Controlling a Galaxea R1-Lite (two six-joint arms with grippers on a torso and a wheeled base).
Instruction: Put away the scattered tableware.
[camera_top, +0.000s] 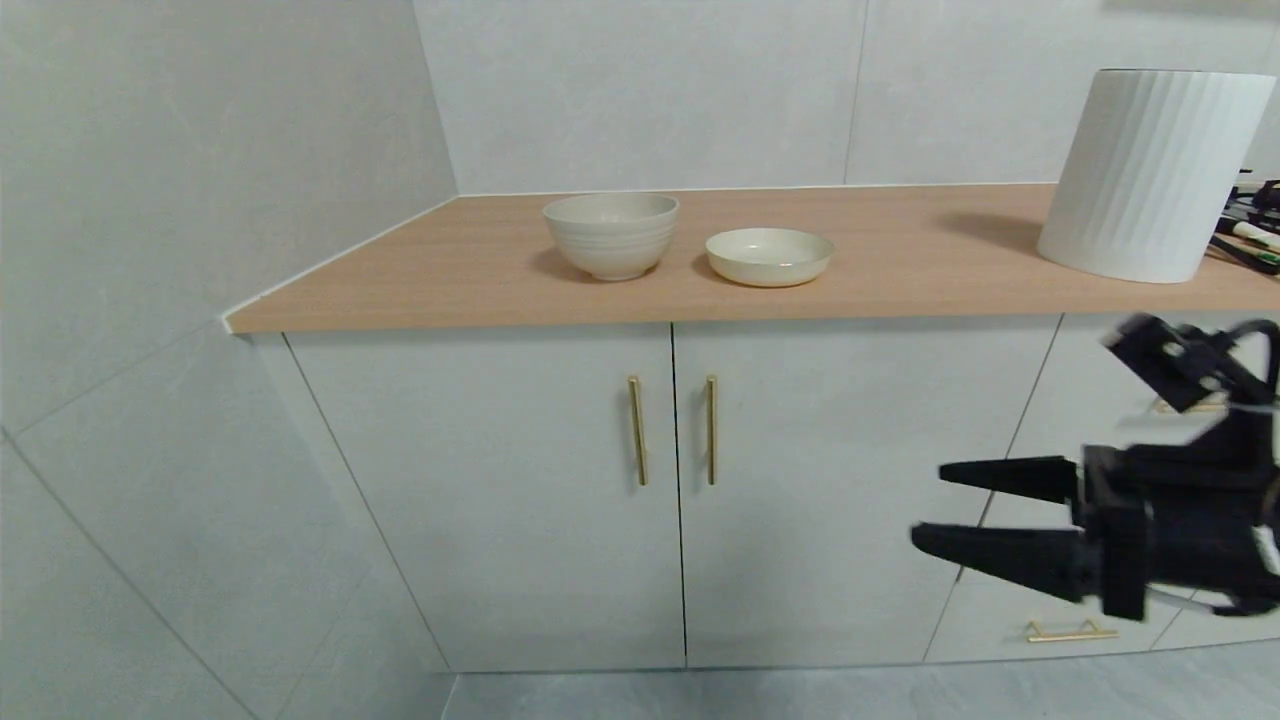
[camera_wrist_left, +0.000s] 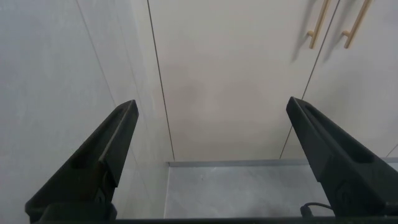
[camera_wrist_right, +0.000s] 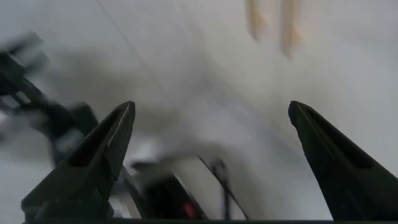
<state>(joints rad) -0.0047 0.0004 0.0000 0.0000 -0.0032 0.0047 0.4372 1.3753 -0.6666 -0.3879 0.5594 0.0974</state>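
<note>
While bowl and shallow dish sit upper-centre, we judge: approach | left gripper, right gripper released, empty | next: lift to bowl.

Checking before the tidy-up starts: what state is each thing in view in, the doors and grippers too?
Deep bowl: upright on the counter.
Shallow dish: upright on the counter, empty.
Left cabinet door: shut.
Right cabinet door: shut.
Left gripper: open, holding nothing.
Right gripper: open, holding nothing.
White ribbed container: standing on the counter.
</note>
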